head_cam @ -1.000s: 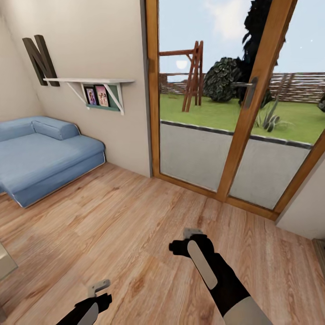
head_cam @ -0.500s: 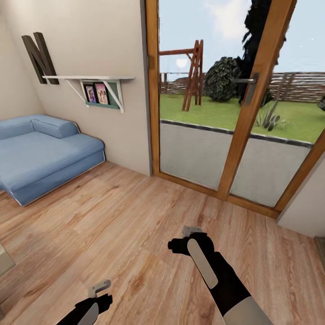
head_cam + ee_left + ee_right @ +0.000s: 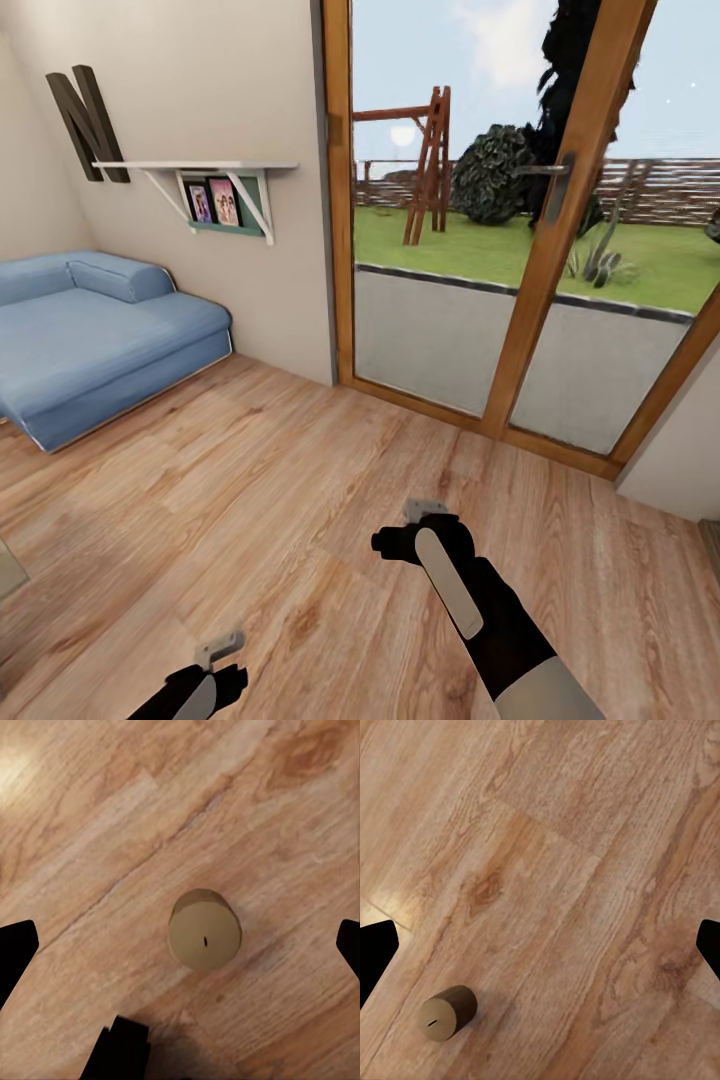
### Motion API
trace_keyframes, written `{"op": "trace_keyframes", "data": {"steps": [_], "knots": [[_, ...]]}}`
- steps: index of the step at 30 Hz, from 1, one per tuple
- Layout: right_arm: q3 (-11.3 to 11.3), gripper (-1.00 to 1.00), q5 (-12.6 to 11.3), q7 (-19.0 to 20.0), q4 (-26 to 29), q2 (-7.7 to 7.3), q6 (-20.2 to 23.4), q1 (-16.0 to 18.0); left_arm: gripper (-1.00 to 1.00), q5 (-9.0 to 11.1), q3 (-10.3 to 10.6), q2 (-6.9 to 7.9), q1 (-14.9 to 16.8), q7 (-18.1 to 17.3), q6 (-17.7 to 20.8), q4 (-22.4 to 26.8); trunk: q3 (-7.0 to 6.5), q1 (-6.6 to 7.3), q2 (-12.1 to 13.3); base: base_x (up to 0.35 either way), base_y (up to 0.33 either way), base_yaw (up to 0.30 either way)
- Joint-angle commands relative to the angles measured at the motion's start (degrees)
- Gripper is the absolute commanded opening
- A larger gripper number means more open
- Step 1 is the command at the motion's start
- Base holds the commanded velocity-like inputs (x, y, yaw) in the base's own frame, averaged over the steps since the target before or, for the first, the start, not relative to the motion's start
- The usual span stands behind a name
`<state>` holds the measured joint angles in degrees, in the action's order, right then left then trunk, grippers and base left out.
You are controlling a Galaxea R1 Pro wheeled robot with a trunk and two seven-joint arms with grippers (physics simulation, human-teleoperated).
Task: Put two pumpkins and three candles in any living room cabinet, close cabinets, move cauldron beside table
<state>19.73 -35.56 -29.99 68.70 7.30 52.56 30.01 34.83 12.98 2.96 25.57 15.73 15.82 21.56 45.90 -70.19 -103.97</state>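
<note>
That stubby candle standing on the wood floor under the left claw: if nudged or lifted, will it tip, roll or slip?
The candle is about as wide as tall and stands on its flat end, so it probably slides rather than tips. Knocked over, its round side would likely roll on the smooth floor. It looks rigid; a waxy surface might slip.

Black arms [image 3: 470, 590] — pale panels (grey tips)
</note>
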Motion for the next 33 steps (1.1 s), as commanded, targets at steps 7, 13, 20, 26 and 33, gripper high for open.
{"op": "trace_keyframes", "data": {"steps": [7,13,20,26,33], "knots": [[0.2,1.00,-0.6,-0.6,0.1,0.00,0.1,0.0,1.00,0.4,0.6,-0.03,0.0,0.4,-0.3,0.1,1.31,-1.54,-2.8,0.000,0.000,0.000],[0.2,1.00,-0.6,-0.6,0.0,0.00,0.1,0.0,1.00,0.0,0.7,-0.13,0.0,0.4,-0.6,0.1,2.39,-2.86,-5.3,0.000,0.000,0.000],[0.3,1.00,-0.6,-0.7,0.7,0.00,0.1,0.0,1.00,-0.4,0.8,-0.94,0.0,0.5,-0.8,-0.5,3.65,-4.39,-8.1,0.000,0.000,0.000],[0.3,1.00,-0.6,-0.7,0.8,0.00,0.1,0.0,1.00,-0.4,1.1,-1.42,0.0,0.5,-0.8,-0.6,4.72,-5.71,-10.5,0.000,0.000,0.000],[0.3,1.00,-0.6,-0.7,0.9,0.00,0.1,0.0,1.00,-0.5,2.3,-1.54,0.0,0.5,-0.8,-0.6,5.98,-7.25,-13.3,0.000,0.000,0.000]]}}
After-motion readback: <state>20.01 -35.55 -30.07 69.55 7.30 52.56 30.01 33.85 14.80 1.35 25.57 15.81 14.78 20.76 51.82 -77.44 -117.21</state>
